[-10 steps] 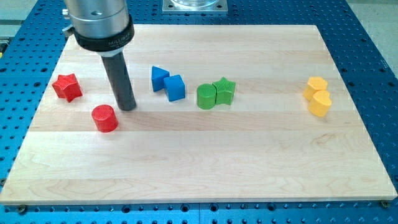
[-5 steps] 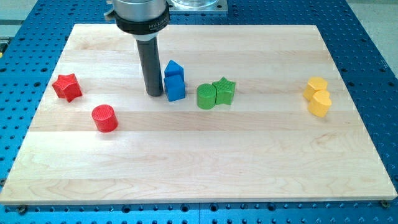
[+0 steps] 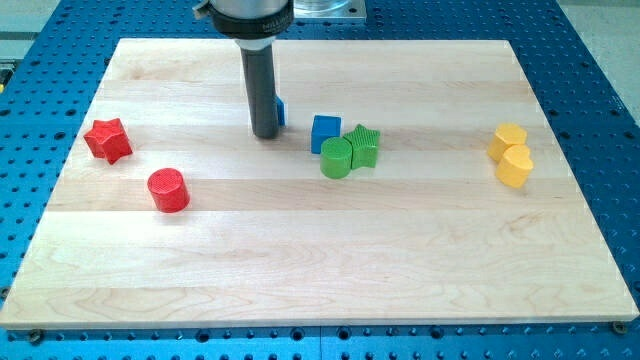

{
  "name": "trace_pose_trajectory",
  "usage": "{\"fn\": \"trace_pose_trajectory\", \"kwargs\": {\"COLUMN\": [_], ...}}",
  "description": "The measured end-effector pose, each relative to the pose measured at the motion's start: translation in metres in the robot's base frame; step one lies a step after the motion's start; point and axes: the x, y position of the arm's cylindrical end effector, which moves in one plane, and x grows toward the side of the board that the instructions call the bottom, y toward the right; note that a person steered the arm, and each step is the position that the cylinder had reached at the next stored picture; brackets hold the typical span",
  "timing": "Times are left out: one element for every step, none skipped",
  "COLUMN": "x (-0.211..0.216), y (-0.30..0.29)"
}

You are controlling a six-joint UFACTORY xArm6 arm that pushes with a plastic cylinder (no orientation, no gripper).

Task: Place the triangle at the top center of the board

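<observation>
My tip (image 3: pixel 265 134) stands on the wooden board (image 3: pixel 320 250), left of its middle. The blue triangle (image 3: pixel 279 111) is almost wholly hidden behind the rod; only a sliver shows at the rod's right edge, touching it. A blue cube (image 3: pixel 325 133) lies to the right of my tip, against the green cylinder (image 3: pixel 336 158).
A green star (image 3: pixel 364 145) touches the green cylinder on its right. A red star (image 3: pixel 108 140) and a red cylinder (image 3: pixel 168 190) lie at the view's left. Two yellow blocks (image 3: pixel 511 155) sit together at the view's right.
My tip moved right and toward the view's top. The blue triangle went with it, behind the rod. The blue cube was pushed right against the green cylinder, which shifted slightly.
</observation>
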Motion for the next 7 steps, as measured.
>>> {"fn": "trace_pose_trajectory", "kwargs": {"x": [-0.065, -0.053, -0.029, -0.068, -0.095, -0.114, -0.105], "y": [0.051, 0.048, 0.014, 0.004, 0.04, 0.073, 0.075]}}
